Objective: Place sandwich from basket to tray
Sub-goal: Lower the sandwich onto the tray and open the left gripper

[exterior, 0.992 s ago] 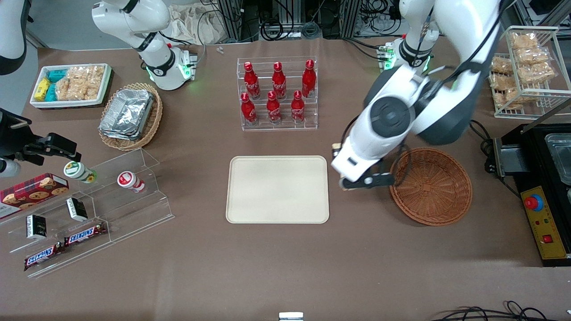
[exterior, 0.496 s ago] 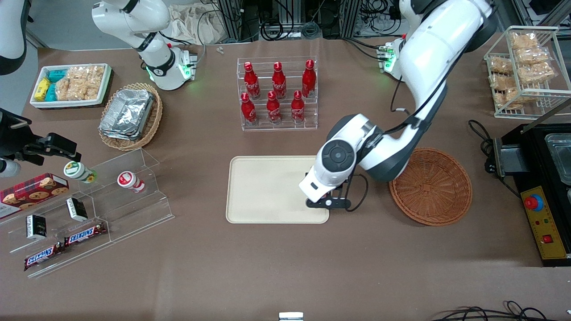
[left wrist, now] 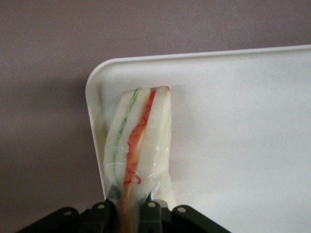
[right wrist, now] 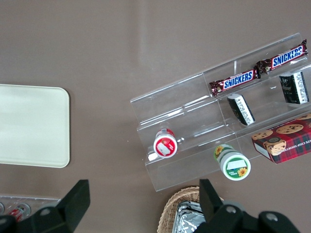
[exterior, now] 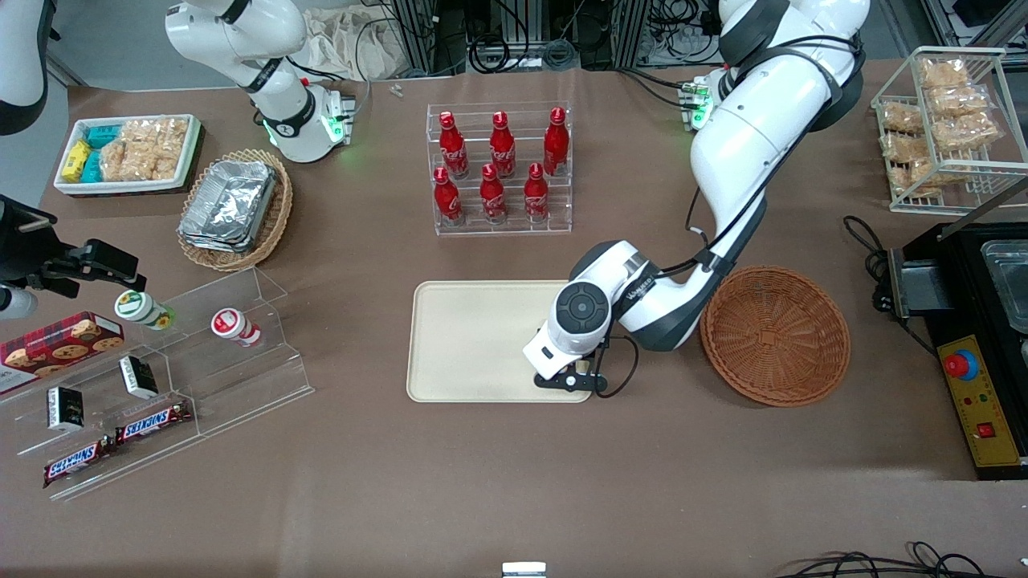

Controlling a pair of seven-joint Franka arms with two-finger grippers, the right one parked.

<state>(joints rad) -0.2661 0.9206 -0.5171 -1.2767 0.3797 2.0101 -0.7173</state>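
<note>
In the left wrist view my gripper (left wrist: 130,208) is shut on the sandwich (left wrist: 138,141), a wrapped white wedge with green and orange-red filling lines, hanging over a rounded corner of the cream tray (left wrist: 233,121). In the front view the gripper (exterior: 572,377) is low over the tray (exterior: 474,341), at the corner nearest the camera on the basket's side. The arm hides the sandwich there. The reddish-brown wicker basket (exterior: 775,335) sits beside the tray toward the working arm's end, with nothing in it.
A clear rack of red bottles (exterior: 499,168) stands farther from the camera than the tray. A tan basket of foil trays (exterior: 234,209), a white bin of snacks (exterior: 127,152) and an acrylic shelf (exterior: 169,377) lie toward the parked arm's end. A black appliance (exterior: 976,321) lies past the basket.
The gripper has carried the sandwich from beside the basket over to the tray's near corner and come lower. The basket and tray have not moved.
</note>
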